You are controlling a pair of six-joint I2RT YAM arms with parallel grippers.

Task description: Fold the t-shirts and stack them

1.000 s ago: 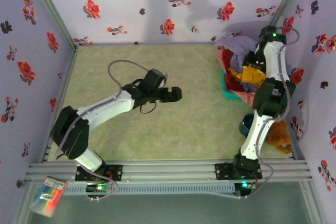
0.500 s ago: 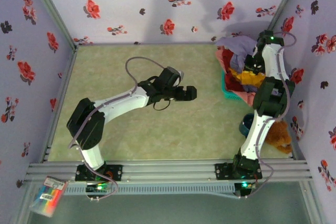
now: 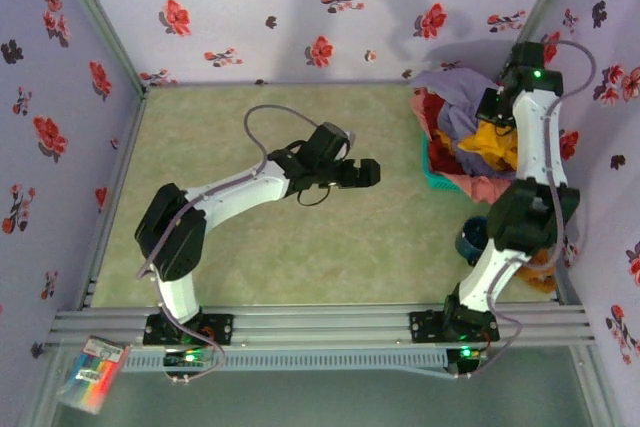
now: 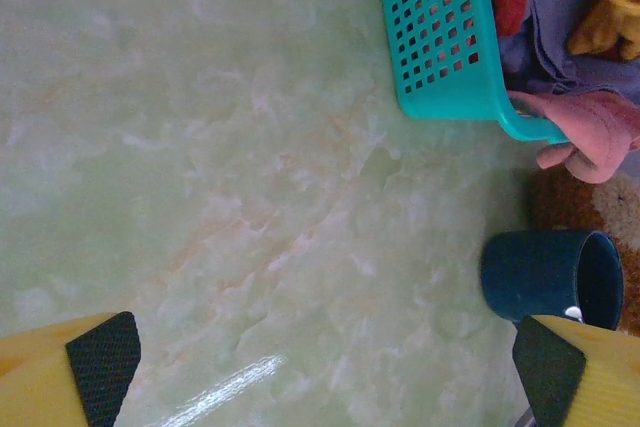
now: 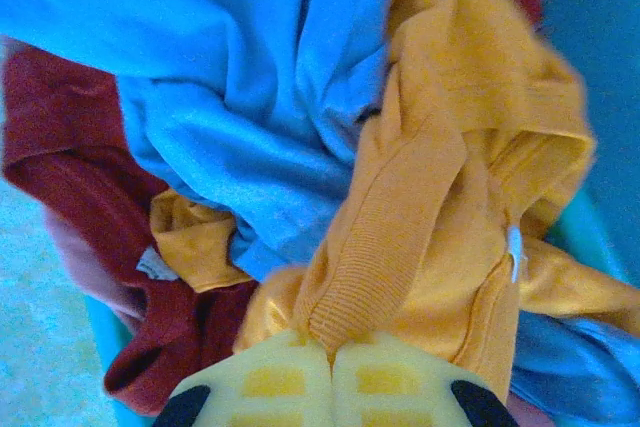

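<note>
Jaws spread wide and empty, the left gripper [image 3: 370,174] hovers over the middle of the green worktop [image 4: 200,147]. Beyond, to the right, a dark cup [image 4: 545,272] stands near the teal basket [image 4: 440,37]. A pink t-shirt [image 4: 590,132] droops over its rim. Inside, among the lavender t-shirt [image 5: 250,77] and red t-shirt [image 5: 70,167], the right gripper [image 5: 332,362] is clamped tight on a fold of the orange-yellow t-shirt [image 5: 430,197].

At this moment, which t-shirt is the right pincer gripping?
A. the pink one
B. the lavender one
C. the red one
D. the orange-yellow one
D: in the right wrist view, the right pincer is shut with a ribbed fold of the orange-yellow t-shirt pinched between its fingertips.
</note>
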